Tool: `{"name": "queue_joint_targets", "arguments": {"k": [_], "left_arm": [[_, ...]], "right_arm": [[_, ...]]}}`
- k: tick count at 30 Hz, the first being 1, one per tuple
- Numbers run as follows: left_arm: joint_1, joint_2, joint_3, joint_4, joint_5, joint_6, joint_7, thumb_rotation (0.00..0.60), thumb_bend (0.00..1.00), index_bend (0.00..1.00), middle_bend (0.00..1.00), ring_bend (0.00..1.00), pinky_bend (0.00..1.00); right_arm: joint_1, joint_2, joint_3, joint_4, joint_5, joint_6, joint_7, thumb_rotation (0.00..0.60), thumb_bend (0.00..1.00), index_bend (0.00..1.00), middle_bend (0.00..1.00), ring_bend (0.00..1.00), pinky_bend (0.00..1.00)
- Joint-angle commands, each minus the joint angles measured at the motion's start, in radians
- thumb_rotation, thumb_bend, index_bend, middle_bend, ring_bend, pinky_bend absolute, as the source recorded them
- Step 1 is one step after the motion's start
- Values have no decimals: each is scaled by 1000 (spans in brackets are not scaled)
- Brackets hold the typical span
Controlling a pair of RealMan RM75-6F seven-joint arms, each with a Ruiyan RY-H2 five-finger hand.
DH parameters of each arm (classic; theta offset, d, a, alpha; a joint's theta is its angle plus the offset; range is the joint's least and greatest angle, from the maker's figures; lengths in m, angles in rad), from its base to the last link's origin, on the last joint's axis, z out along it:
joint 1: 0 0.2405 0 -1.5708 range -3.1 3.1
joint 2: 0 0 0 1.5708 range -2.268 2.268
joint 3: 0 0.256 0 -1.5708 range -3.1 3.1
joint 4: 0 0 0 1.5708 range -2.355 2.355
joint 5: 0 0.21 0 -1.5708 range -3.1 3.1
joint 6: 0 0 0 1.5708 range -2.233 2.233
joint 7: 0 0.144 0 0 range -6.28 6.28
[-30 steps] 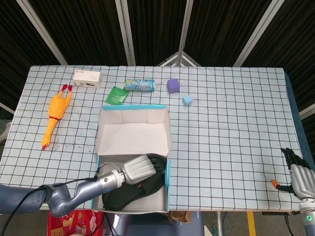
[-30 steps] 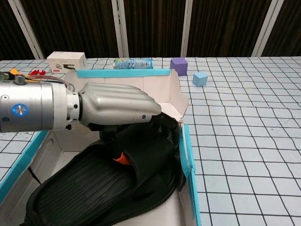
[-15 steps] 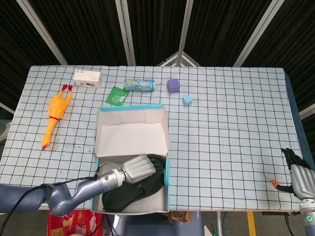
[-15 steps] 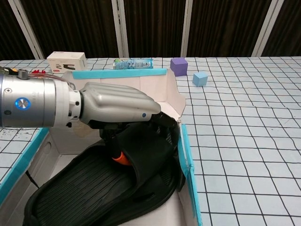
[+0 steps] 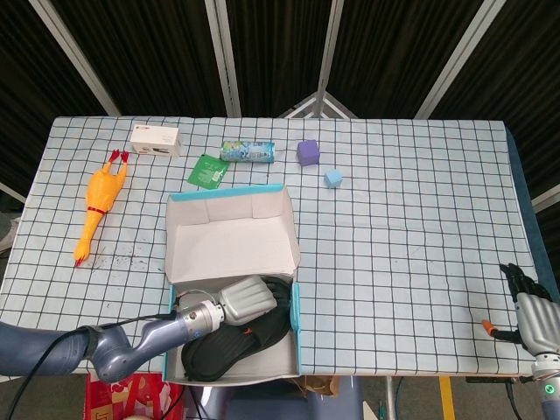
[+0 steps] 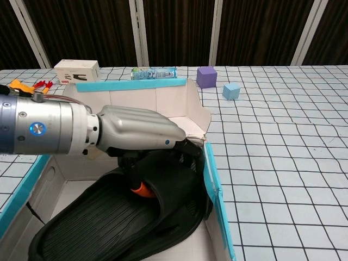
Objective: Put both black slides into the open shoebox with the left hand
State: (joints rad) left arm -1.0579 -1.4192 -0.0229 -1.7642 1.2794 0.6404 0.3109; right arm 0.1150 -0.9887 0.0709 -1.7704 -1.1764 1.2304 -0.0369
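The open shoebox [image 5: 297,331], white with teal edges, stands at the table's near edge, its lid [image 5: 229,238] tilted up behind it. Black slides [image 5: 226,348] lie inside, overlapping, so I cannot tell one from the other. My left hand [image 5: 246,300] reaches into the box from the left and lies over a slide's strap. In the chest view the left hand [image 6: 139,131] curls over the strap of the ribbed slide [image 6: 103,223], and an orange fingertip shows under it. My right hand [image 5: 531,306] hangs at the table's far right edge, holding nothing.
A yellow rubber chicken [image 5: 96,206] lies at the left. Along the back are a white carton [image 5: 155,139], a green packet [image 5: 207,171], a bottle lying on its side [image 5: 248,151], a purple cube [image 5: 307,152] and a blue cube [image 5: 332,178].
The shoebox and its lid have shifted a little to the left. My left hand stays on the slide's strap and sits slightly lower in the chest view. The right hand is still.
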Motion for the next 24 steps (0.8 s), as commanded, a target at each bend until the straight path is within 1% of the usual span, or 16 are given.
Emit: {"name": "queue_joint_targets", "arguments": {"k": [1,7,12,18,24], "left_arm": [[-2,-5,4,9,-6,-6,4,600,481,245,481,338,510],[-9,-19,21,32,-35,-32,13,600,470,218,443,310,461],[-16,-29,28,45,-54,-46,18,600,470,214,434,304,459],[-21,-37,20,56,-78,-41,18,600,469,206,422,295,458],[-28,-39,22,64,-94,-40,33,600,436,192,377,261,451]], "right_arm": [[0,1,0,0,1,-1,0,600,245,0,24,102,132],[-1,2,1,0,0,1,3,600,245,0,25,101,130],[2,4,2,0,2,-3,3,600,245,0,25,101,131],[2,4,3,-1,4,-3,4,600,245,0,25,101,131],[0,2,2,0,1,1,4,600,245,0,25,102,131]]}}
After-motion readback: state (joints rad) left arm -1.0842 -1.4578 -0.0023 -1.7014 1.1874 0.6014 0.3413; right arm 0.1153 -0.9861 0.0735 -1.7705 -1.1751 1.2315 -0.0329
